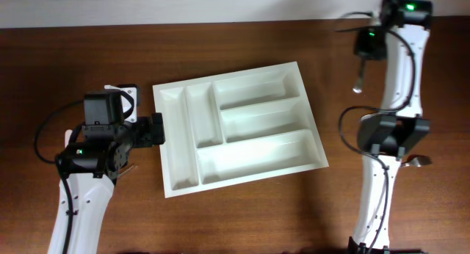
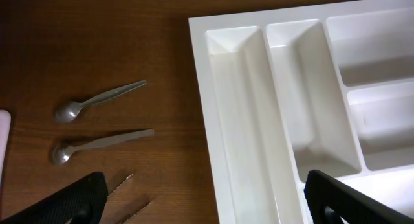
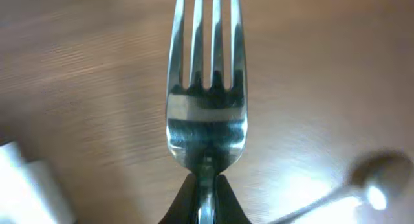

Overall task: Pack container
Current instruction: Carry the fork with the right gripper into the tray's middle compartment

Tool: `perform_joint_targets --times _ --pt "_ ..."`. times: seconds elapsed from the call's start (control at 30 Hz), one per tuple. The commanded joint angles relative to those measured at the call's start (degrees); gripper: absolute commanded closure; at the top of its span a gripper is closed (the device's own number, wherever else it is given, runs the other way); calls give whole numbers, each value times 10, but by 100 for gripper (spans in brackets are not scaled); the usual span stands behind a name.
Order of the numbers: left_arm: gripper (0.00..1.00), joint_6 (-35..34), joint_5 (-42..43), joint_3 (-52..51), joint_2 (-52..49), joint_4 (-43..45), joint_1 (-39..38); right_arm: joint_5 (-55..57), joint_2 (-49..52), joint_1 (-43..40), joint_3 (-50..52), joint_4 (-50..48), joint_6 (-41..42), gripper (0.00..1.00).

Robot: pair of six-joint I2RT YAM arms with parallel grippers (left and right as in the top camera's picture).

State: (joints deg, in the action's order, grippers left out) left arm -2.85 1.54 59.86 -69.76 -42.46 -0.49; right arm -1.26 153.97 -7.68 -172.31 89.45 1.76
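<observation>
At table [image 1: 73, 63] centre, white tray [image 1: 242, 125], every compartment bare, reachable by both arms. Off its right side, right gripper [image 3: 207, 188] pinched narrow on a fork [image 3: 207, 120] at its neck, tines pointing ahead, probably for lowering lengthwise into a long slot. At its left rim, left gripper [image 1: 157, 129] spread wide, holding nothing, poised near two spoons [image 2: 97, 100] awaiting pickup.

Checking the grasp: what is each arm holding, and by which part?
Right fingers pinch the fork by its neck; left fingers hold nothing.
</observation>
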Motion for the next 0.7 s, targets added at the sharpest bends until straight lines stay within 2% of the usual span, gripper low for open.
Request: perform_joint_targets --times 0.0,0.4,0.67 --pt "1 -3 6 14 0 2 -3 -45 -57 40 -17 10 -106 96" --pt "1 17 6 14 0 2 -3 -43 -223 66 9 45 -105 96" --pt "1 38 6 14 0 2 -2 -43 -379 66 202 52 -96 96"
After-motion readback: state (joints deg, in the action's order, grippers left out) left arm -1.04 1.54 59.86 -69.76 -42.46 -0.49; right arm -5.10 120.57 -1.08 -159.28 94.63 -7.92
